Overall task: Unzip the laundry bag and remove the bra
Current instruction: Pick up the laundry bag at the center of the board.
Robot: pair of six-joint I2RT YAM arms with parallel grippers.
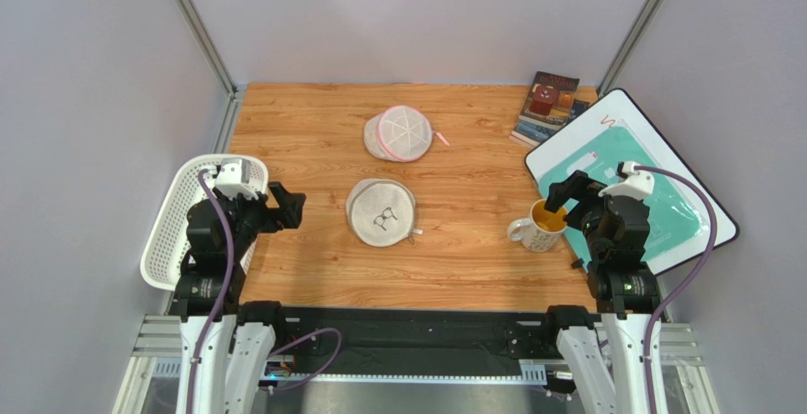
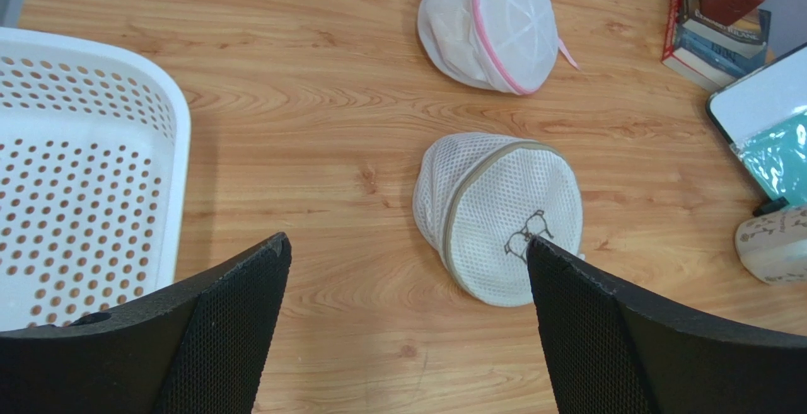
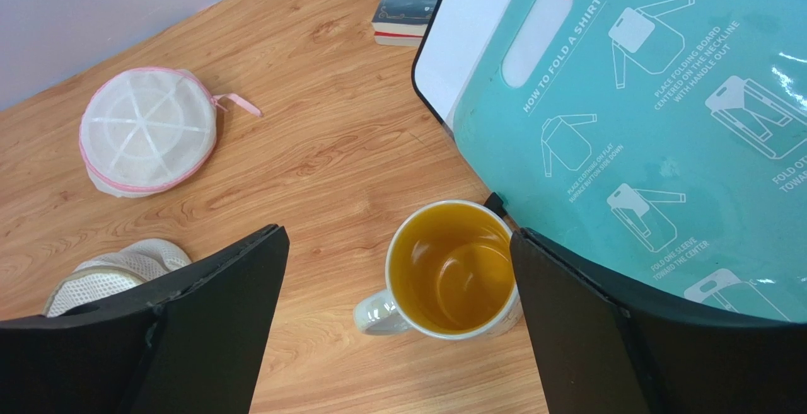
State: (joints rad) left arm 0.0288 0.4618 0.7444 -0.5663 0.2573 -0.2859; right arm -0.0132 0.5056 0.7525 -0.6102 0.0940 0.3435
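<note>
We find the laundry bag [image 2: 497,215] lying ahead of the left gripper [image 2: 407,247], slightly right of centre; jaws wide, empty. The right gripper [image 3: 398,236], likewise wide and empty, hangs farther off, above a mug [image 3: 453,270].

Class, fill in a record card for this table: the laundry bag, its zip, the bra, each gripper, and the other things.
laundry bag: middle of the table, pictogram facing up
zip: looks closed
bra: not visible
left gripper: open, empty, next to white basket
right gripper: open, empty, over mug
other things: pink-trimmed pouch behind the bag; folding board right; books far right
</note>
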